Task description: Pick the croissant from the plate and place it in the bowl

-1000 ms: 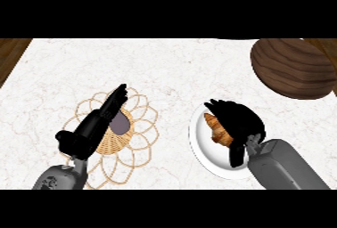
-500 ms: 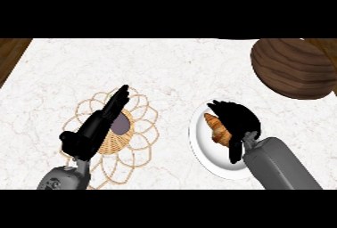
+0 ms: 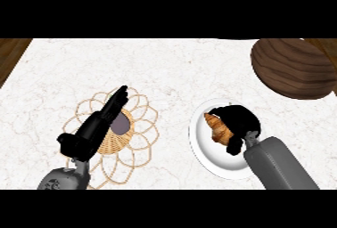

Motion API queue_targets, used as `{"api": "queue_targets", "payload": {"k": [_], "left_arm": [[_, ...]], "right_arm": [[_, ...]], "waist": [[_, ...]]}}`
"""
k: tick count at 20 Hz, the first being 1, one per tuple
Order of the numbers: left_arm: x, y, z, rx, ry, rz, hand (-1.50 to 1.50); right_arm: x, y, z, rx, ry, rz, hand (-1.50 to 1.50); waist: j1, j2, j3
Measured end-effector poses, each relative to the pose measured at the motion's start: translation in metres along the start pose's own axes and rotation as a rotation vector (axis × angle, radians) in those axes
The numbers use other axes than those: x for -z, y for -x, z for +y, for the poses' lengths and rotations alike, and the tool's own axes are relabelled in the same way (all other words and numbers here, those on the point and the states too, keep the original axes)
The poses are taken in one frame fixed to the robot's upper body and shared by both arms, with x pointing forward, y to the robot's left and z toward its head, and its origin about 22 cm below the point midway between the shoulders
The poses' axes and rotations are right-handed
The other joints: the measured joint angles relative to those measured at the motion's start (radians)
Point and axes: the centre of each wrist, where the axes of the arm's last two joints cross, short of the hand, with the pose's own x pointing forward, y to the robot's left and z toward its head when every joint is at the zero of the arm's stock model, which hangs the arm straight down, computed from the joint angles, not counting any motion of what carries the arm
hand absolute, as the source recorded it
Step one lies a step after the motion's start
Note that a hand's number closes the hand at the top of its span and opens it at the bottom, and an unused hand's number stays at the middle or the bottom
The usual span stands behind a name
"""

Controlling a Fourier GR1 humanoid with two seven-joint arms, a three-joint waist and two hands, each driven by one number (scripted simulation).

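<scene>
The right hand curls around the croissant, which lies on the white plate at the counter's right. The left hand, fingers straight and holding nothing, lies across the wicker bowl; a dark wooden bowl sits far right.

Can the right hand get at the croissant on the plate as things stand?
Probably yes. The right hand is already over the white plate, its fingers curled against the croissant. Nothing else lies between them; the left hand sits apart, over the wicker bowl.
</scene>
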Motion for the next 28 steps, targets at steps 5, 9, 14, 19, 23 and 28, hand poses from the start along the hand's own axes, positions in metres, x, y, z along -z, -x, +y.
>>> {"api": "queue_targets", "payload": {"k": [5, 9, 14, 19, 23, 28], "left_arm": [[0.003, 0.005, -0.002, -0.003, 0.0, -0.003, 0.0], [0.002, 0.003, 0.001, -0.005, 0.002, 0.001, 0.0], [0.001, 0.004, 0.007, -0.002, 0.004, 0.004, 0.0], [0.002, 0.002, 0.005, -0.005, 0.003, 0.001, 0.0], [0.001, 0.005, 0.008, -0.012, 0.003, 0.004, 0.0], [0.002, 0.003, 0.008, -0.01, -0.012, 0.001, 0.0]], "right_arm": [[0.009, -0.002, -0.003, -0.012, 0.068, -0.063, 1.5], [0.017, -0.007, -0.004, -0.018, 0.107, -0.074, 1.5], [0.019, 0.01, -0.007, -0.025, 0.136, -0.107, 1.5], [0.015, 0.049, -0.013, -0.057, 0.136, -0.159, 1.5], [0.011, 0.065, -0.031, -0.111, 0.247, -0.108, 1.5], [-0.008, 0.068, -0.062, -0.067, 0.479, -0.086, 1.5]], "waist": [[0.0, -0.001, -0.001], [0.0, -0.001, -0.001], [0.0, -0.001, -0.001], [0.001, -0.001, -0.001], [0.0, 0.0, 0.0], [-0.008, -0.003, 0.0]]}}
